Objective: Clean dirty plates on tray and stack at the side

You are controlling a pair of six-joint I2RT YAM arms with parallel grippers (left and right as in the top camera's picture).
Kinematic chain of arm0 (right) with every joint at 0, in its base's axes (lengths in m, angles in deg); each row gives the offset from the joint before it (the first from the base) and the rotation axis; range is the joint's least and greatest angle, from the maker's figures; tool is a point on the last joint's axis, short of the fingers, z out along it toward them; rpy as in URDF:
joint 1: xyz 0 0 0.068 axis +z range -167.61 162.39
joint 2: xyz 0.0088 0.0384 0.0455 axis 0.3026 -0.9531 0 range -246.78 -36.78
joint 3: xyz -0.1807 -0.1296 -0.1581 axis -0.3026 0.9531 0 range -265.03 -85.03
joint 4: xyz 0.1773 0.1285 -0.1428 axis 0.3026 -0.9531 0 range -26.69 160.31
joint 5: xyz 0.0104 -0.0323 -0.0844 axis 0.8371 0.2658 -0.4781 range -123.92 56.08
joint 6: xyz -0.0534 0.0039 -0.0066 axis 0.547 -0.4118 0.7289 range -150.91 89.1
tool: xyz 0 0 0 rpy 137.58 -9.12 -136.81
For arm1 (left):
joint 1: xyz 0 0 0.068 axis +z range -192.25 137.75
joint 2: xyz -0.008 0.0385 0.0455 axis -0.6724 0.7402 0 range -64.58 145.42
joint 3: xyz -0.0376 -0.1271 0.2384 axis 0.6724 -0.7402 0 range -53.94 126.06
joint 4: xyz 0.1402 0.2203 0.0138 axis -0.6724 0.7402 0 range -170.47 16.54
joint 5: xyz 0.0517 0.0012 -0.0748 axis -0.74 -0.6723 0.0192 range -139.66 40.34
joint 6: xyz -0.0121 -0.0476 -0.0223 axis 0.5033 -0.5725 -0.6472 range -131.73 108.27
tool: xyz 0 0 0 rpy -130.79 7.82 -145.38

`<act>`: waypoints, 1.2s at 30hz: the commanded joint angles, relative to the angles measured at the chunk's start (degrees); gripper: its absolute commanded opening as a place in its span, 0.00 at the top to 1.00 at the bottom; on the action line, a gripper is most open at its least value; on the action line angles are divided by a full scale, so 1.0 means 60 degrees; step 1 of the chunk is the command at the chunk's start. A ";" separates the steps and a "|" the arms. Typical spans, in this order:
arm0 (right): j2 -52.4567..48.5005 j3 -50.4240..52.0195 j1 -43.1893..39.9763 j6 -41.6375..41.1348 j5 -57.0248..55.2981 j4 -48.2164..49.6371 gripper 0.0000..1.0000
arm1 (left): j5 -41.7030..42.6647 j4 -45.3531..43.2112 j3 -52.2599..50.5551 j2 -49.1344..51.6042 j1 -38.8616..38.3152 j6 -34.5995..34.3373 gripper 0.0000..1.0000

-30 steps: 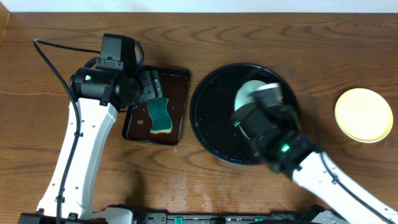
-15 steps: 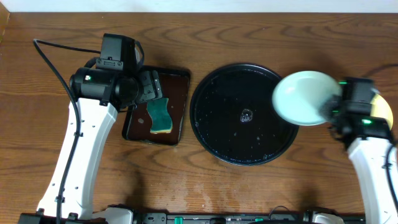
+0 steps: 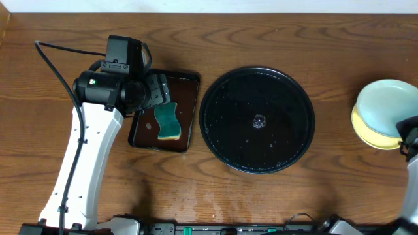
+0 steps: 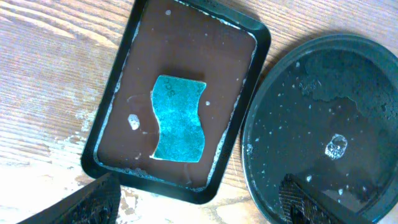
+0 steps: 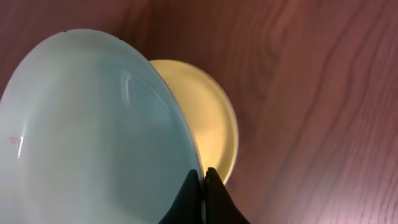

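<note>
The round black tray (image 3: pixel 222 140) sits mid-table, wet and bare of plates; it also shows in the left wrist view (image 4: pixel 292 87). At the right edge a pale mint-blue plate (image 3: pixel 388 101) hangs over the pale yellow plate (image 3: pixel 369 134) on the table. My right gripper (image 5: pixel 203 177) is shut on the mint-blue plate's rim (image 5: pixel 93 130), with the yellow plate (image 5: pixel 211 118) below it. My left gripper (image 4: pixel 199 202) is open and empty above the brown tray. Only two plates show.
A rectangular dark brown tray (image 3: pixel 186 88) lies left of the black tray and holds a teal sponge (image 3: pixel 168 121); both show in the left wrist view, tray (image 4: pixel 242 93) and sponge (image 4: pixel 179 118). Water spots wet the wood near it.
My right arm has carried the mint-blue plate off the black tray to the right, over the yellow plate. The left arm has not moved.
</note>
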 commanded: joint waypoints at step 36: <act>0.4707 -0.0117 0.5552 0.3166 0.5388 -0.1464 0.39 | 0.0018 0.0025 0.0109 -0.0007 0.0036 0.0098 0.18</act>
